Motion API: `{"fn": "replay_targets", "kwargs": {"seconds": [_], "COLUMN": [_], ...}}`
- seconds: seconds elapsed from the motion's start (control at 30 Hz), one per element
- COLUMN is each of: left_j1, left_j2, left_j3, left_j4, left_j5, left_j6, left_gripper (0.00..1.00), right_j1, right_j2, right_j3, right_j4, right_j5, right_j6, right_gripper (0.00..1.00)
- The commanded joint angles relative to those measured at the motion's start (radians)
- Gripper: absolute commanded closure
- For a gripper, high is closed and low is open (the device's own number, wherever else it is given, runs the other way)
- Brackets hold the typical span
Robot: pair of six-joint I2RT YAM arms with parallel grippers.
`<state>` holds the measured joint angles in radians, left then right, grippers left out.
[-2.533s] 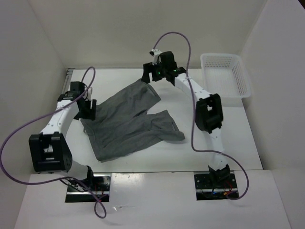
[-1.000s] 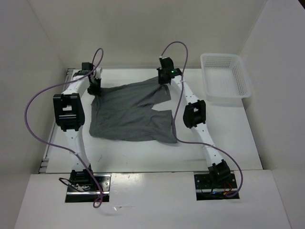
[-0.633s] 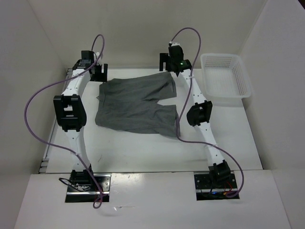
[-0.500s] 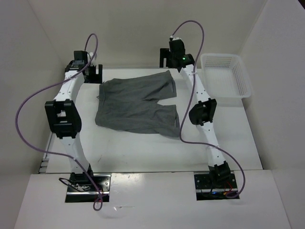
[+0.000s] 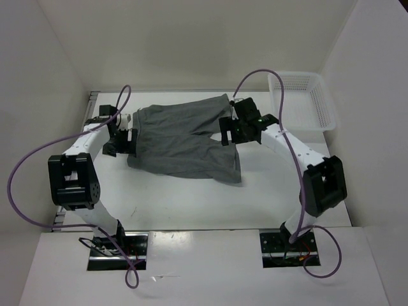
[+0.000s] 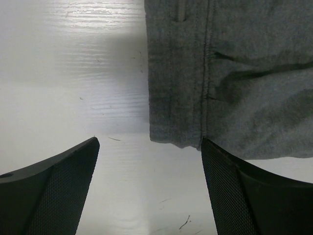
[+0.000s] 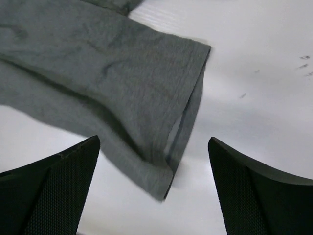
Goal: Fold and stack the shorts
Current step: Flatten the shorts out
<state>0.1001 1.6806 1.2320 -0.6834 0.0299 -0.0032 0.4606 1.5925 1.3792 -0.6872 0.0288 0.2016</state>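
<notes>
Looking at grey shorts (image 5: pixel 182 137) spread out on the table (image 5: pixel 191 197), far-middle, waistband to the left. Got the left gripper (image 6: pixel 149 142) gaping wide just by the waistband corner, clamped on nothing. Same deal with the right gripper (image 7: pixel 154 139): jaws apart over a leg hem. Also spotted a white basket (image 5: pixel 305 102) far right.

On table (image 5: pixel 191 204) centre, shorts (image 5: pixel 182 140); at their left edge, left gripper (image 5: pixel 122 143); at right edge, right gripper (image 5: pixel 232 131); behind right, basket (image 5: pixel 299 74).
</notes>
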Motion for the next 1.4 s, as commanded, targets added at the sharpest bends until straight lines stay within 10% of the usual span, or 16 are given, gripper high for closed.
{"fn": "replay_targets", "kwargs": {"seconds": [0.0,0.37,0.97,1.13,1.37], "left_j1": [0.026,0.073,0.073,0.064,0.064], "left_j2": [0.01,-0.022,0.057,0.086,0.087], "left_j3": [0.006,-0.117,-0.128,-0.106,-0.097], "left_j4": [0.032,0.042,0.062,0.03,0.019], "left_j5": [0.053,0.191,0.278,0.376,0.449], "left_j6": [0.003,0.003,0.003,0.003,0.003], "left_gripper": [0.08,0.08,0.08,0.26,0.56], "right_j1": [-0.026,-0.12,-0.162,-0.162,-0.162], "right_j2": [0.083,0.152,0.489,0.489,0.394], "right_j3": [-0.118,-0.312,0.021,0.043,-0.055], "right_j4": [0.312,0.641,0.431,0.373,0.337], "right_j5": [-0.027,-0.144,-0.035,-0.084,-0.142], "right_j6": [-0.01,0.018,0.085,0.076,0.067], "right_gripper": [0.1,0.28,0.4,0.52,0.36]}}
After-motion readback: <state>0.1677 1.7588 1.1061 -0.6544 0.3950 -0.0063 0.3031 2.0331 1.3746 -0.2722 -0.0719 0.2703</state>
